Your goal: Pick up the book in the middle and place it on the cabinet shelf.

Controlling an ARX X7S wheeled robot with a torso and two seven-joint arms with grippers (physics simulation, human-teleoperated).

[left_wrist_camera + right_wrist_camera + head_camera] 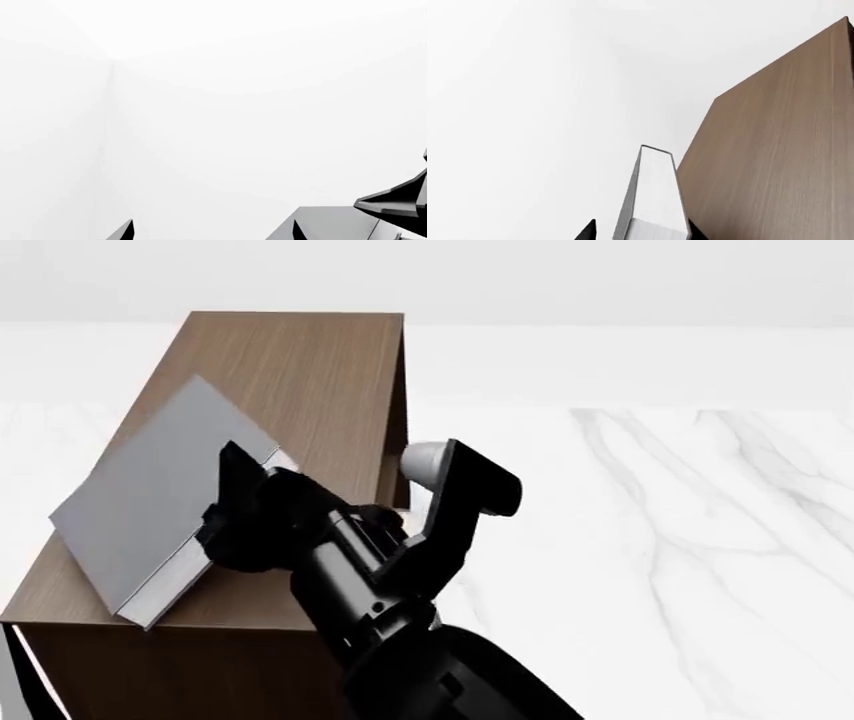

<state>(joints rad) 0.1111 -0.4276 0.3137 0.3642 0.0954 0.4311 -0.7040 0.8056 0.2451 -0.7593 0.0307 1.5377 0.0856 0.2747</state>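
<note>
Right gripper [247,510] clamped the book [154,495] at its page edge over the cabinet shelf [314,380]; rigid, probably heavy, it would tip unless gripped deeper.

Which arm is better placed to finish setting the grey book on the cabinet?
The right. In the right wrist view the book sits between the right gripper fingertips beside the cabinet; the head view shows it tilted over the cabinet top. The left gripper faces blank white wall, holding nothing.
</note>
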